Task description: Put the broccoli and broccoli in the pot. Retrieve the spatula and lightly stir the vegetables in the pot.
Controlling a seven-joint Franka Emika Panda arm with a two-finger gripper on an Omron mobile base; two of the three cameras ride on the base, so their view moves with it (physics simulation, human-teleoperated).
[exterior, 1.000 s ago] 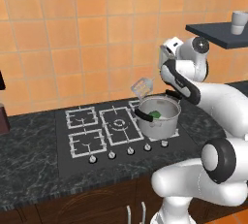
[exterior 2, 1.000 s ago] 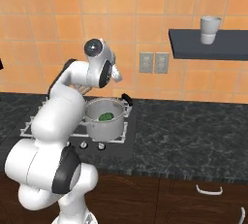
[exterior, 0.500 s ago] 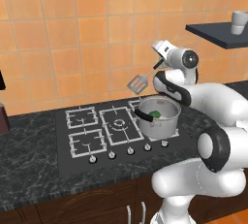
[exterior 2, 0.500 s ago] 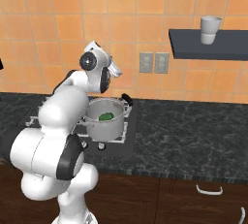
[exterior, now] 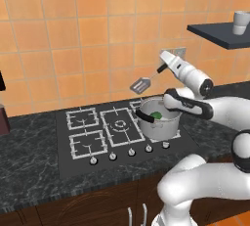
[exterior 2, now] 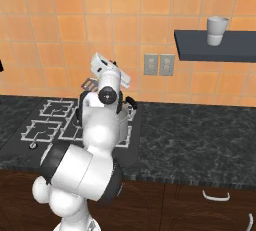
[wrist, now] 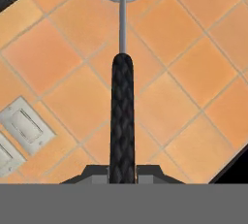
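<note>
pincer [exterior: 162,68]: clamped on spatula handle, raised in front of the wall tiles
spatula [exterior: 140,84]: head out ahead of pincer, in the air
pot [exterior: 157,120]: below pincer, on hob
broccoli [exterior: 156,115]: inside pot

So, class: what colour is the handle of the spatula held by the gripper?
Black, with a silvery-grey head; the spatula shows best in the hand view.

We see a dark marbled surface [exterior: 29,161] running along the orange tiled wall, with a black cooktop [exterior: 88,159] set into it. On the cooktop's right front burner stands the pot [exterior: 158,122], steel with black handles. Higher on the wall, a dark shelf [exterior 2: 220,40] carries a pale cup [exterior 2: 217,30].
</note>
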